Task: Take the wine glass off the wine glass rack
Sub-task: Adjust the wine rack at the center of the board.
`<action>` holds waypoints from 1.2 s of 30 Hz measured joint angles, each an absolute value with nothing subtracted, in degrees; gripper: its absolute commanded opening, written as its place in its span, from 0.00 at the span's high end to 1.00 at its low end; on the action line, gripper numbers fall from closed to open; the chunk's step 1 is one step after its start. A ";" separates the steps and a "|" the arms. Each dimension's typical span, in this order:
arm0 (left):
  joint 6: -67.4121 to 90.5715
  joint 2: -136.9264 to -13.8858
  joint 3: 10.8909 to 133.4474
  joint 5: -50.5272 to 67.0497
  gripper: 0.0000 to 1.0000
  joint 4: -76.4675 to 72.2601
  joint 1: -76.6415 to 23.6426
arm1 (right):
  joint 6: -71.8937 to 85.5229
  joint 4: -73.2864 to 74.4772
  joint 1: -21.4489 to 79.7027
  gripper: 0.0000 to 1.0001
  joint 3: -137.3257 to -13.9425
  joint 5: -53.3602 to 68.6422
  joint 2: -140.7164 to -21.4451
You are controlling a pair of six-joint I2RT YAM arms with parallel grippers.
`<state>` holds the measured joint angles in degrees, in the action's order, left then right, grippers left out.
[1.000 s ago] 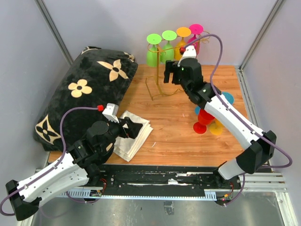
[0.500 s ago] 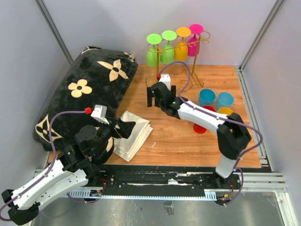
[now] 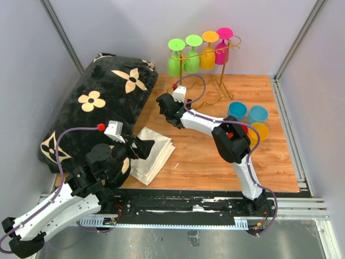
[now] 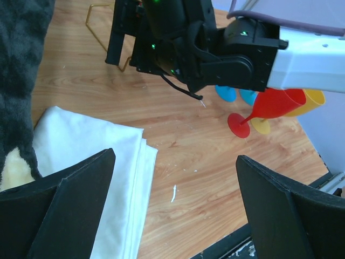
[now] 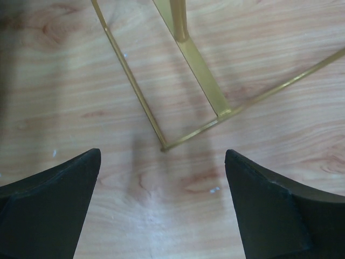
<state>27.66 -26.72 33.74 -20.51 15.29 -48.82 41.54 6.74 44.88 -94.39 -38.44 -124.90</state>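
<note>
The gold wire wine glass rack [image 3: 222, 81] stands at the back of the table. Several coloured wine glasses hang from it upside down, from green [image 3: 174, 60] on the left to pink [image 3: 222, 48] on the right. My right gripper [image 3: 164, 110] is low over the wood, left of the rack's foot and open with nothing in it. In the right wrist view the right gripper [image 5: 163, 156] has only the rack's gold base bars [image 5: 188, 54] ahead of it. My left gripper [image 3: 145, 147] hovers open over a folded white cloth [image 3: 153, 154], far from the rack. In the left wrist view the left gripper [image 4: 175, 162] holds nothing.
A black flowered pillow [image 3: 97, 108] fills the left side. To the right of the rack's foot are two blue glasses [image 3: 236, 110] and a yellow one [image 3: 259, 131]. A red glass [image 4: 269, 105] stands upright. The right arm [image 3: 232, 141] folds over them.
My right gripper has dropped from the glasses on the rack to the table, down and to the left, with its jaws opening wider. The left arm shifted slightly.
</note>
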 measured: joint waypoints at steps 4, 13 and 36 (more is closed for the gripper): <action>27.31 -26.74 33.76 -20.51 0.00 15.42 -48.82 | 44.47 9.26 43.97 0.02 -99.88 -40.18 -128.55; 27.00 -26.89 33.76 -20.71 0.00 15.66 -48.82 | 48.38 15.75 41.69 0.02 -102.67 -44.14 -131.96; 27.64 -27.07 33.78 -20.69 0.00 16.01 -48.82 | 46.70 14.92 41.45 0.02 -79.81 -44.60 -118.45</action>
<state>27.64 -27.07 33.78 -20.69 16.01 -48.82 46.70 14.92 41.45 -79.81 -44.60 -118.45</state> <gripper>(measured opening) 0.994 0.984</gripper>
